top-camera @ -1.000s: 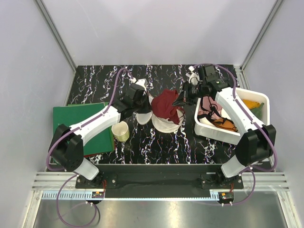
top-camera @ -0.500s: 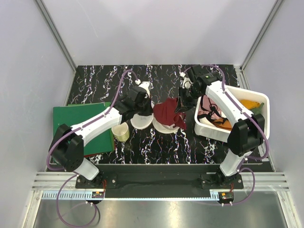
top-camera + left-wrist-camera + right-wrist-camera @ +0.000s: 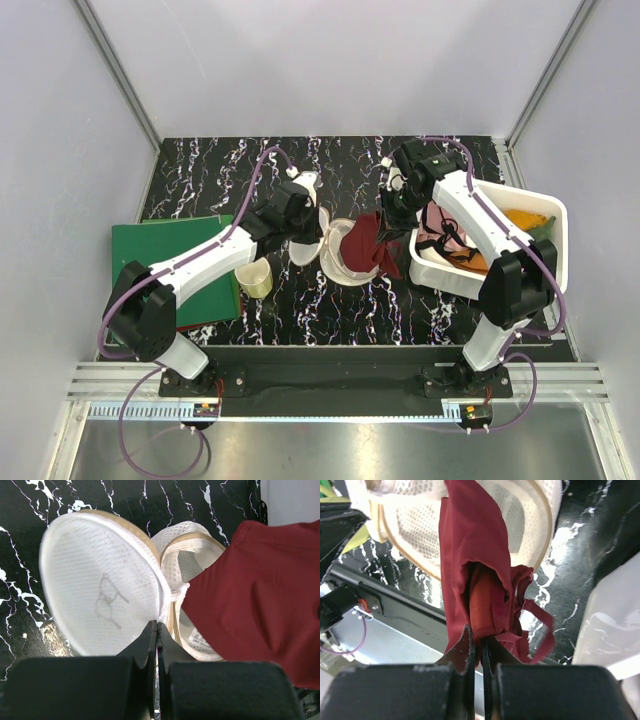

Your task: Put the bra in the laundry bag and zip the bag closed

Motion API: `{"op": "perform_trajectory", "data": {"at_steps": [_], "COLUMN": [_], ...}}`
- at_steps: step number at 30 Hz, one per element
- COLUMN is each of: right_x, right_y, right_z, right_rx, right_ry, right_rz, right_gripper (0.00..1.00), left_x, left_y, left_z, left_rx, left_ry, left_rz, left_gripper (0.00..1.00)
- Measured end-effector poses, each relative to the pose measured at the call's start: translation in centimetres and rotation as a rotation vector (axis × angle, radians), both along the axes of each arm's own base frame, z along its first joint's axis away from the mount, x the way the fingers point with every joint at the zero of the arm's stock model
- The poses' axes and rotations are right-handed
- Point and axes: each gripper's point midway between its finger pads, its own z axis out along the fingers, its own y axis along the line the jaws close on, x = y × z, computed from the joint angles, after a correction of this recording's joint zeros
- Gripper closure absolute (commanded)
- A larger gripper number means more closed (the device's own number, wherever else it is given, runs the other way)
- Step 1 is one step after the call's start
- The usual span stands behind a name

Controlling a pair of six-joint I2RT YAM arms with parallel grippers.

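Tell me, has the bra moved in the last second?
Yes. In the top view the bra has shifted right, closer to the white bin, and it has bunched up narrower.

I see the bra (image 3: 470,545) dark red, the laundry bag (image 3: 100,595) cream-white mesh with tan rim and a grey mark, my table (image 3: 200,180) black with white veins, the mat (image 3: 165,250) green.

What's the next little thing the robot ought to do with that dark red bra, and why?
Probably the right gripper should lower the bra further into the laundry bag. The left gripper is pinching the bag's rim and holding its flap up, so the mouth is open. The bra hangs over that opening, with a strap dangling outside it.
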Motion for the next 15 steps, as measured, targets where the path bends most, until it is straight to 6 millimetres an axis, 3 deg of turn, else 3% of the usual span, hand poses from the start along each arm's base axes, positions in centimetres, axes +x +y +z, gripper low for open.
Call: {"op": "perform_trajectory", "data": {"at_steps": [6,15], "right_x": [-0.7,-1.5], "right_y": [1.5,4.2], "right_z": [-0.4,-2.8], "right_rx": [0.049,0.093], "right_ry": [0.029,0.118], "right_rz": [0.035,0.102], "right_gripper": [1.00,1.00], "left_x": [-0.6,-1.6], "left_y": [-0.8,-2.4], "left_z": [0.1,0.7], "left_rx": [-0.012,-0.027], "left_ry": [0.006,-0.014], "left_rz": [-0.033,-0.107], "left_gripper": [1.00,1.00]}}
